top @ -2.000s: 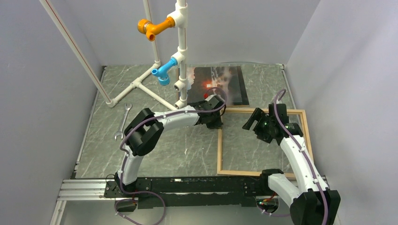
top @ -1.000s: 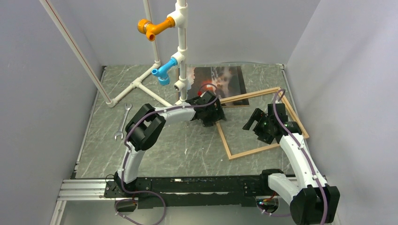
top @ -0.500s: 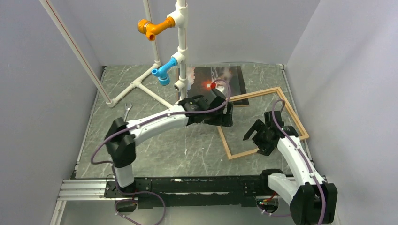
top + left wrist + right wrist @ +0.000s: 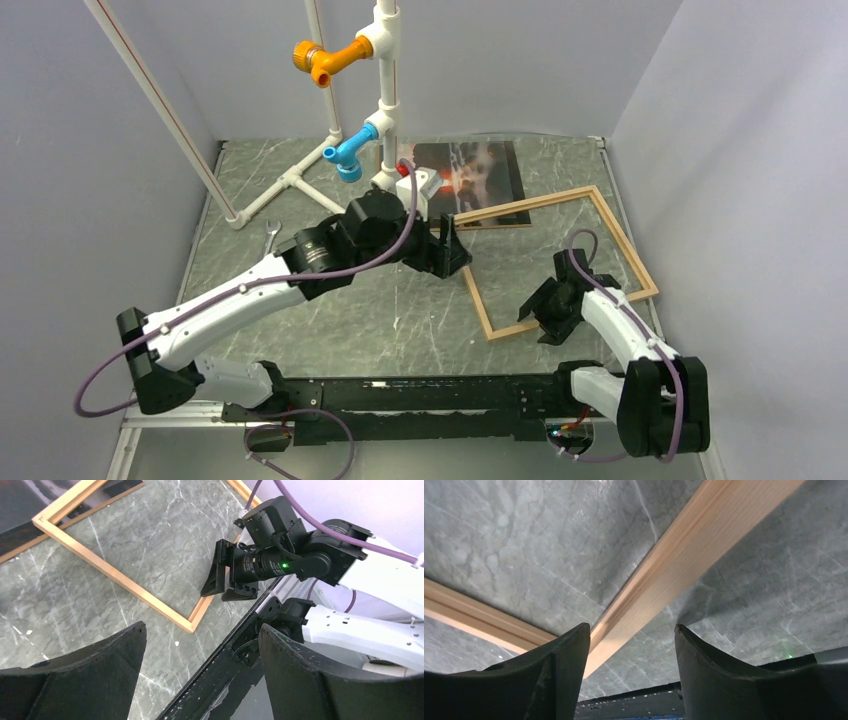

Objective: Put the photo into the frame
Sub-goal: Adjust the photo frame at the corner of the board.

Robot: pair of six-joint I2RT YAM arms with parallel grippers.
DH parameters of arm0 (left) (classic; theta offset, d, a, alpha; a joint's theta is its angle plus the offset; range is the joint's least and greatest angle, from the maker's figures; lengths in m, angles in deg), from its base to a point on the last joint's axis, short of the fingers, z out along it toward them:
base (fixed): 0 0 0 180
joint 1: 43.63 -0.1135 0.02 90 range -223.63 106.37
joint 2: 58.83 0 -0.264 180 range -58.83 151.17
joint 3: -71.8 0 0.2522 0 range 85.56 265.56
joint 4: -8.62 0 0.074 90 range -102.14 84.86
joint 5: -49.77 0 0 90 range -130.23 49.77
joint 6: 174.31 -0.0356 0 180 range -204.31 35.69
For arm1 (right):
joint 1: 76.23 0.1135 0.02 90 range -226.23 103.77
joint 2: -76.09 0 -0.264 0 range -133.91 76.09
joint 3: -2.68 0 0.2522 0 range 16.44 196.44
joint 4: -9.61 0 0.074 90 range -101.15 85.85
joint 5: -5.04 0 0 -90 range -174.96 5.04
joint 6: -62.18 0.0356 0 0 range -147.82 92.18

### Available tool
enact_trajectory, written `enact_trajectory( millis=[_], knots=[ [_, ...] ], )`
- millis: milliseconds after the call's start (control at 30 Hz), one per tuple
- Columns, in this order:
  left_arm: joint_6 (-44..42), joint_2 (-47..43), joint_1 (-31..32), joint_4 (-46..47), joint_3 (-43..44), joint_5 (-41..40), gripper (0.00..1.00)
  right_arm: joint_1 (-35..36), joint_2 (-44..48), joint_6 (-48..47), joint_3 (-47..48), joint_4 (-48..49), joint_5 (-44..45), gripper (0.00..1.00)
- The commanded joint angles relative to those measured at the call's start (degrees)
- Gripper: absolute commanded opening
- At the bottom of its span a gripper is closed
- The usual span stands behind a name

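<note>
The frame [image 4: 626, 240], thin light wood, lies skewed on the grey marbled table at the right. Its far left corner overlaps the photo [image 4: 470, 175], a dark glossy print with an orange glow that lies flat at the back. My right gripper [image 4: 540, 315] is low over the frame's near strip. In the right wrist view the gripper [image 4: 631, 627] is open, and the strip [image 4: 684, 545] runs between its fingers, close to the left one. My left gripper [image 4: 450, 252] hangs open and empty beside the frame's left strip. In the left wrist view it [image 4: 201, 627] looks down on the frame [image 4: 115, 575].
A white pipe stand [image 4: 385, 120] with orange and blue fittings rises at the back, just left of the photo. A wrench [image 4: 262, 262] lies on the left. Grey walls close in both sides. The arms' black base rail [image 4: 400, 395] runs along the near edge.
The frame has stayed skewed since one second ago. My right gripper dropped toward the frame's near strip and its jaws narrowed. The left arm drew back and up and its wrist turned.
</note>
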Motion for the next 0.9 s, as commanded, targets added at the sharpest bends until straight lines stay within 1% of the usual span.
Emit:
enact_trajectory(
  millis=[0,100,233,267,300,333,467,600,667,733,867],
  knots=[
    [-2.97,-4.32,0.06,0.9,-1.67,-2.42,0.85,-0.15,-3.62,0.61,-0.04,5.26,-0.17,0.62],
    [-3.32,-5.92,0.08,-0.68,-1.95,-3.8,0.85,-0.12,-5.49,-0.47,0.53,5.99,0.87,0.56],
    [-3.74,-6.93,0.06,-1.56,-2.5,-4.68,0.85,-0.11,-5.97,-2.44,0.8,7.11,0.77,0.15],
    [-3.74,-7.06,0.08,-1.55,-2.78,-4.86,0.85,-0.08,-5.89,-2.97,0.73,7.31,0.54,0.07],
    [-3.84,-7.15,0.06,-1.51,-3.04,-5.06,0.85,-0.06,-5.85,-3.5,0.9,7.32,0.35,0.02],
    [-4.09,-7.16,0.06,-1.37,-3.23,-5.06,0.85,-0.06,-5.7,-3.88,1.12,7.1,0.56,0.0],
    [-4.67,-6.38,0.1,-1.98,-2.8,-4.44,0.85,0.0,-4.64,-5.93,2.94,4.8,2.39,0.0],
    [-5.28,-5.15,0.07,-3.54,-1.97,-4.11,0.85,-0.03,-3.07,-6.44,6.99,2.4,4.71,0.0],
    [-5.53,-4.54,0.06,-4.55,-1.44,-4.36,0.85,0.03,-3.13,-6.85,9.64,1.29,7.61,0.0],
    [-5.78,-4.27,0.06,-4.66,-1.38,-4.22,0.85,0.04,-4.14,-8.83,12.84,0.47,10.29,0.0],
    [-5.66,-4.38,0.07,-3.77,-1.87,-4.35,0.85,-0.2,-9.21,-15.26,18.42,-0.76,15.66,0.0]
  ],
)
